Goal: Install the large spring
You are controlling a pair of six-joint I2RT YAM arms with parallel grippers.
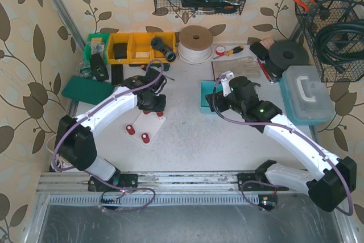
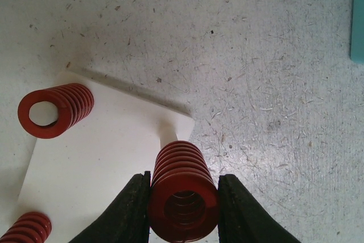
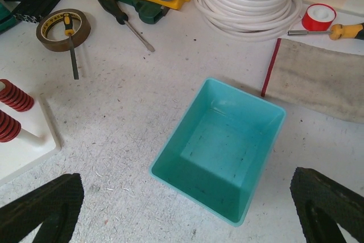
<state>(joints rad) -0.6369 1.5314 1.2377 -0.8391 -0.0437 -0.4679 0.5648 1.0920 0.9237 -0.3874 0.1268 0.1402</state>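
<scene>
My left claw grips the large spring at the white plate edge. My right claw hangs wide open, empty, over the teal bin.

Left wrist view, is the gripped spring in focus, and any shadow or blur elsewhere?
Left wrist: spring sharp, left fingers slightly soft, plate throws a soft shadow along its upper edge. Right wrist: bin sharp, right fingers dark and blurred. Top external: evenly lit.
</scene>
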